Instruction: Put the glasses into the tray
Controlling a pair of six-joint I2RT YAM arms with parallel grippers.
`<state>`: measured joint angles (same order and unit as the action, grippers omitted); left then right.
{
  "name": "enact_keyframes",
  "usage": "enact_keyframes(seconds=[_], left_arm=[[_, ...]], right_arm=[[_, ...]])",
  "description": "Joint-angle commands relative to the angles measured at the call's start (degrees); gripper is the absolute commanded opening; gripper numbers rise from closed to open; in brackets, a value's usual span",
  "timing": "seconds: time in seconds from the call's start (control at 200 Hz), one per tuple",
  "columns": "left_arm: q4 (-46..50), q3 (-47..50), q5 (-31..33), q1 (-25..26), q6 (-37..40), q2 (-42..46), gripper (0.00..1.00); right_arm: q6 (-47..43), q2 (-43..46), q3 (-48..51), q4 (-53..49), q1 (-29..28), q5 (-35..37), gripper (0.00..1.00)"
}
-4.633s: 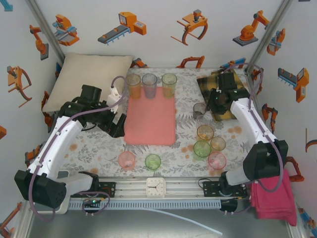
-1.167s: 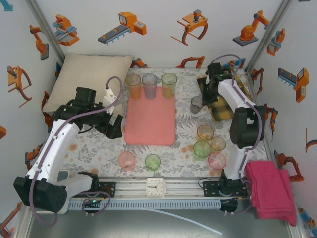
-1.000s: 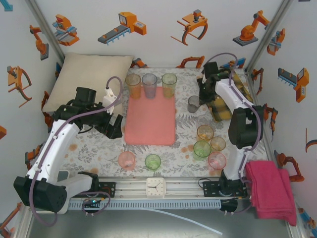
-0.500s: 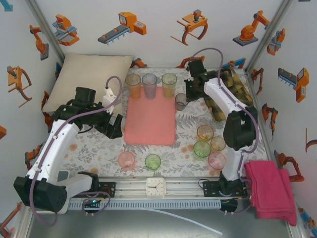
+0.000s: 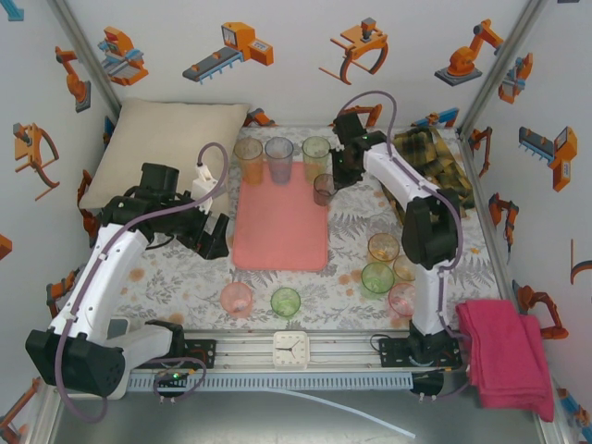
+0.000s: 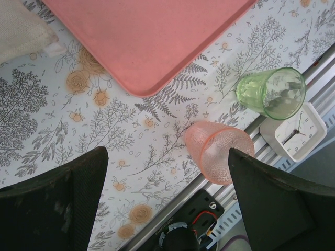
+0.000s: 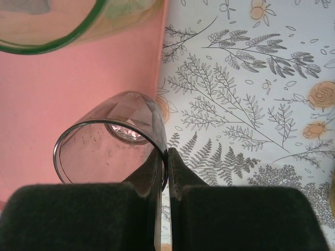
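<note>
My right gripper [image 5: 330, 181] [image 7: 167, 157] is shut on the rim of a smoky grey glass [image 5: 324, 189] [image 7: 110, 138], held over the right edge of the salmon-pink tray [image 5: 280, 227] [image 7: 47, 94]. An orange glass [image 5: 248, 159], a blue-grey glass [image 5: 278, 159] and a green glass [image 5: 315, 157] [image 7: 47, 26] stand in a row at the tray's far end. A pink glass [image 5: 236, 300] [image 6: 220, 151] and a green glass [image 5: 286, 302] [image 6: 271, 94] stand near the front rail. My left gripper [image 5: 215, 233] [image 6: 167, 198] hangs open left of the tray [image 6: 146, 36], holding nothing.
Several more glasses [image 5: 384, 248] cluster right of the tray, near the right arm's base. A cream pillow [image 5: 162, 148] lies at the back left, a camouflage cloth [image 5: 435, 162] at the back right, a magenta cloth [image 5: 504, 356] at the front right. A small white clock [image 5: 290, 350] [image 6: 296, 137] sits on the front rail.
My right gripper has carried the smoky grey glass leftward from the floral cloth beside the camouflage cloth to the tray's right edge. The left arm has stayed still.
</note>
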<state>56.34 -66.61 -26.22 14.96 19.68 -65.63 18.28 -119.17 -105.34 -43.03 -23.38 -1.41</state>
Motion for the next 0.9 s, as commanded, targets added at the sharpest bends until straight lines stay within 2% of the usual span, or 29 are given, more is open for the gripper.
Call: enact_keyframes(seconds=[0.0,0.896], left_arm=[[-0.17,0.71,-1.12,-0.32,-0.41,1.36,0.88],[-0.26,1.07,-1.29,-0.29,-0.28,1.87,0.88]], right_arm=[[1.32,-1.05,-3.06,0.26,-0.74,1.32,0.09],[1.87,-8.53,-9.01,-0.85,-2.37,1.77,0.14]])
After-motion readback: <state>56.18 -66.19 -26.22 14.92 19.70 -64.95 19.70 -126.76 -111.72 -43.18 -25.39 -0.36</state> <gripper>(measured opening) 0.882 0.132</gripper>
